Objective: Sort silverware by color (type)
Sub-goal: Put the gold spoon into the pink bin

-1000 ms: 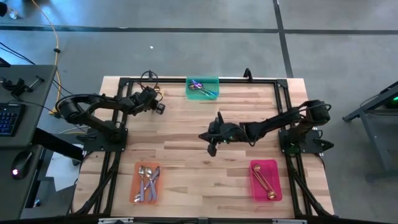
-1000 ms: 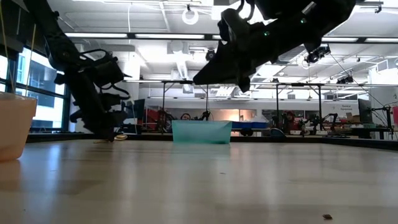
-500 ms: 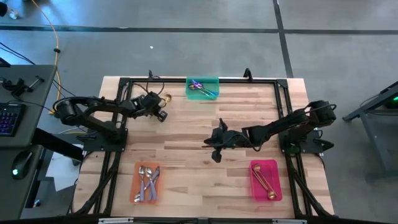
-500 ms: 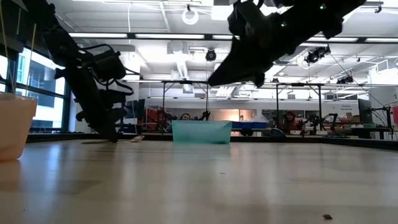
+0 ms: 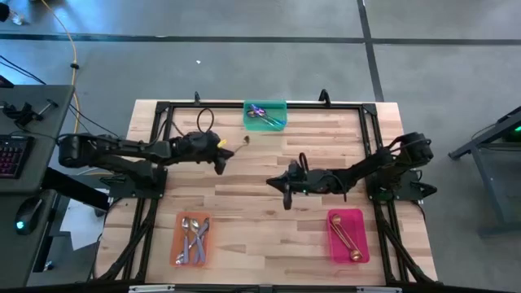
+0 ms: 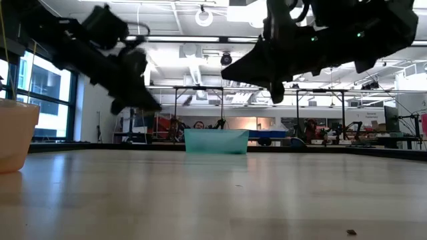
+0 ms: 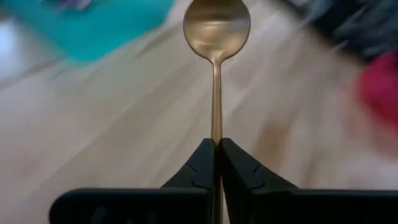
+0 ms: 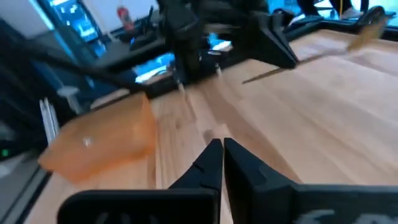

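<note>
Gold spoon: slim, stiff metal, light by my reckoning and likely slippery; I have it by the middle of the handle, bowl pointing forward. A grip that far from the bowl may let it swing or twist, so I judge a slow carry wise.

Left pincer: clenched on the spoon's handle, fingers pressed nearly together around the thin stem. In the high view it sits over the surface's far-left part, near the green tray, spoon projecting toward the middle, clear of the wood.

Right pincer: clenched on nothing, hovering over mid-surface.

Trays, high view: green holds iridescent spoons; orange tray, near left, holds silver spoons; pink tray, near right, holds gold spoons.

Destination, by my judgement: pink tray, well apart from the left pincer.
</note>
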